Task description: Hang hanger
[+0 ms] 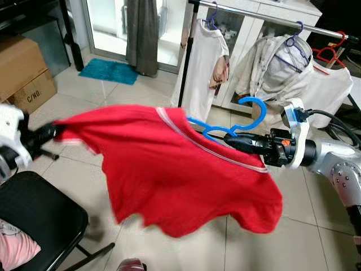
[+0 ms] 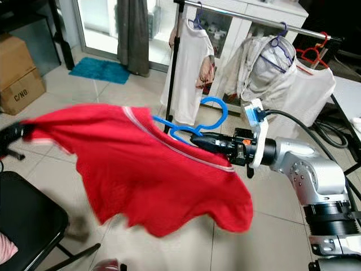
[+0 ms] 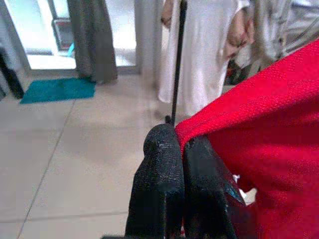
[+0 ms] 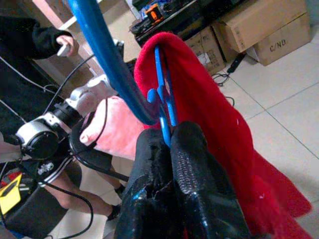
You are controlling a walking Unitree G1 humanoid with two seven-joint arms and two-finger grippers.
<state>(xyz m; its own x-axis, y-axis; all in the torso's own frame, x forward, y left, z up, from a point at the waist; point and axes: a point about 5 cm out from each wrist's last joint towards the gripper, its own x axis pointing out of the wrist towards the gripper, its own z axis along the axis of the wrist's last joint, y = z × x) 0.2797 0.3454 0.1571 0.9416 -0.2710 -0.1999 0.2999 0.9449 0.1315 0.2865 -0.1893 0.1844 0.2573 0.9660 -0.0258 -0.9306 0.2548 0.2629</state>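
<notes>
1. The clothes rail runs across ahead, and three garments already hang on it: a white shirt near the black upright pole, a beige shirt further along, and a white top on a red hanger.
2. A bare stretch of rail lies between the white shirt and the beige shirt.
3. The red shirt spreads wide between both grippers and blocks the floor below.
4. A black chair stands close on the left.
5. Cardboard boxes sit further left, well apart from the rail.
6. A black cable loops beside the right arm.
</notes>
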